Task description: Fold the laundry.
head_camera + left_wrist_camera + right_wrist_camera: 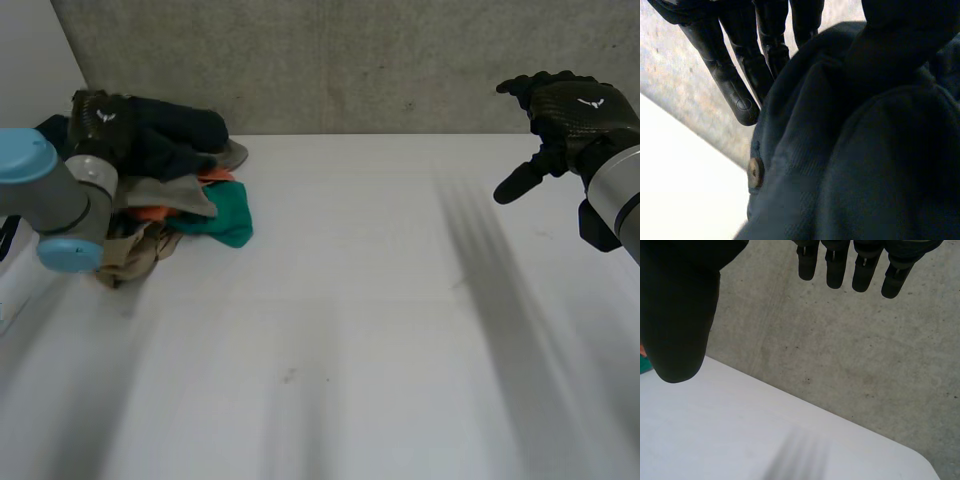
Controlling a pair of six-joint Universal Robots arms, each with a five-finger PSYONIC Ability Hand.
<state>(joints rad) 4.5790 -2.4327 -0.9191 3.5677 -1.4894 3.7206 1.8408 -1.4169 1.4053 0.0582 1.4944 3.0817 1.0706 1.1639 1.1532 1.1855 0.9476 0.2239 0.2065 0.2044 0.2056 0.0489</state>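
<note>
A pile of laundry lies at the table's far left. On top of it is a dark navy garment (178,130). Under that are a grey piece (186,193), an orange one (150,212), a teal cloth (226,216) and a beige one (138,252). My left hand (104,120) grips the navy garment on top of the pile. In its wrist view the fingers (735,80) reach behind a bulge of the navy garment (850,150), which has a round button (755,172), and pinch it against the thumb. My right hand (570,108) hovers open above the table's far right, its fingers (840,270) straight and apart from the thumb (680,315).
The white table (360,320) stretches bare from the pile towards the right and front. A grey concrete wall (380,60) runs right behind its far edge. The left arm's wrist hangs beside the pile.
</note>
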